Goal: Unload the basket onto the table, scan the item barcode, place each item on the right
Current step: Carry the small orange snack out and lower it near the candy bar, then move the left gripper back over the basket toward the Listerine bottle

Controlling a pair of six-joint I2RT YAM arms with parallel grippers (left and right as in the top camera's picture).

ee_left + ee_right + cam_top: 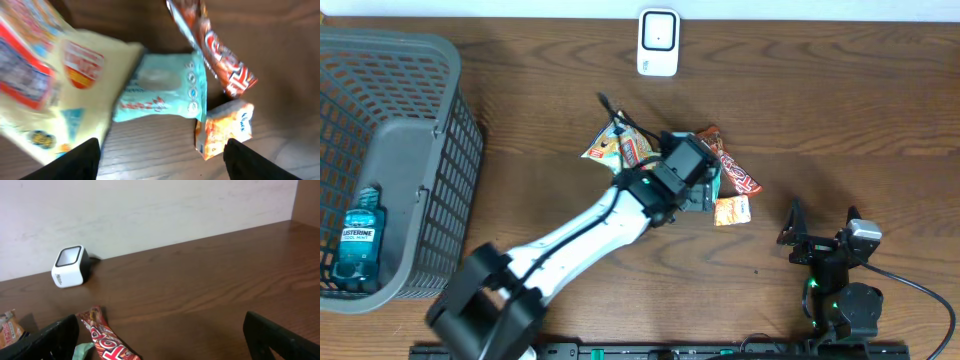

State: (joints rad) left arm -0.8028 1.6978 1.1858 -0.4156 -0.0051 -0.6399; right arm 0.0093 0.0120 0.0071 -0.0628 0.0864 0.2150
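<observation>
A pile of packets lies mid-table: a yellow snack bag point(55, 85), a teal wipes pack point(165, 92), a red-brown candy bar point(215, 50) and a small orange packet point(225, 127). My left gripper point(160, 165) hangs open just above the wood in front of the teal pack, with nothing between its fingers point(75, 162). From overhead, the left gripper point(700, 195) sits over the pile, beside the orange packet point(732, 211). The white barcode scanner point(658, 42) stands at the table's far edge. My right gripper point(823, 225) rests open and empty at the front right.
A grey mesh basket point(415, 130) at the left holds a blue mouthwash bottle point(360, 235). The right wrist view shows the scanner point(70, 266) against the wall and the candy bar point(107, 340) near its left finger.
</observation>
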